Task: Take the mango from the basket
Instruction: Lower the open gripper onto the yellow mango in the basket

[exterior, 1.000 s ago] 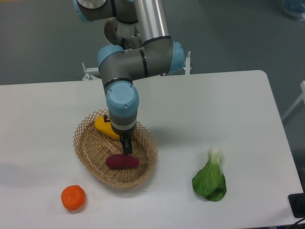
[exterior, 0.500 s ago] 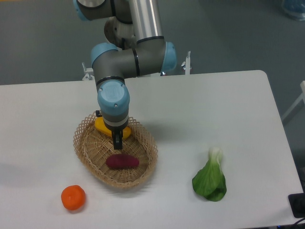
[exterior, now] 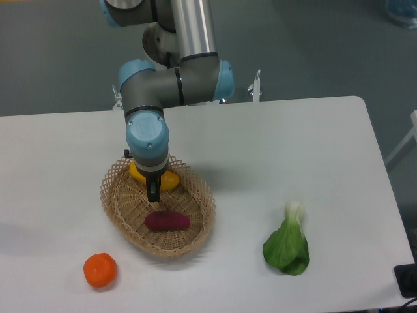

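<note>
The arm reaches down over the wicker basket [exterior: 195, 215], which sits left of centre on the white table [exterior: 293, 143], and its wrist hangs right above the basket's far rim at about twelve o'clock. From where I stand, the gripper [exterior: 154, 193] shows only as a narrow dark tip poking out under the blue wrist cap, pointing down inside the basket; I cannot tell whether the fingers are apart or together, since they look like one dark sliver. The mango [exterior: 169, 180] lies in the basket's back part, around eleven to twelve o'clock, and most of it is hidden behind the wrist, with yellow peeking out on both sides. The gripper tip sits just in front of it, and whether they touch I cannot make out. Nearer the middle of the basket lies a dark purple-red tuber [exterior: 167, 221], a little apart from the tip. Outside the basket, an orange [exterior: 100, 270] rests at about seven o'clock, and a leafy green vegetable [exterior: 287, 247] lies well away at four o'clock
</note>
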{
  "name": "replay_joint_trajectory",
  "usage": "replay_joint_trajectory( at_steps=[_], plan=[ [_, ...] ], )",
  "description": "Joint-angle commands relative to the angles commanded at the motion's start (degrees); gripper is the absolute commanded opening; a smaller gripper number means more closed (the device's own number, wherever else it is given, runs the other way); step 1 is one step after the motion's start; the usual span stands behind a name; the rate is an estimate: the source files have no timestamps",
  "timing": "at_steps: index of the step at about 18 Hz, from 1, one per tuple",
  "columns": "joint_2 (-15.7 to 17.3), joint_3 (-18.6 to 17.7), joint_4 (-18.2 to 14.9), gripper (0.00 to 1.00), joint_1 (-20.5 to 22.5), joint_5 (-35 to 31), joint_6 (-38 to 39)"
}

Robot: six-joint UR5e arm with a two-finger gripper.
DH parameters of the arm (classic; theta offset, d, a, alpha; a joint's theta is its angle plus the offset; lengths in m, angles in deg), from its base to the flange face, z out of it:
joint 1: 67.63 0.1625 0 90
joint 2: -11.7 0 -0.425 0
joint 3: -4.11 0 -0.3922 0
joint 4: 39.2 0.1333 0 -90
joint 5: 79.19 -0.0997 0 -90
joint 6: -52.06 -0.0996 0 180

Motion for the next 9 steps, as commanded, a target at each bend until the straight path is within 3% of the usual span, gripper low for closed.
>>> replay_joint_trajectory(
  at_steps=[6, 9],
  plan=[
    [-0.4, -0.7, 1.8, 0.99, -0.1, 0.0, 1.1],
    [-0.7, -0.6, 2.2, 0.88, -0.6, 0.0, 3.5]
  ],
)
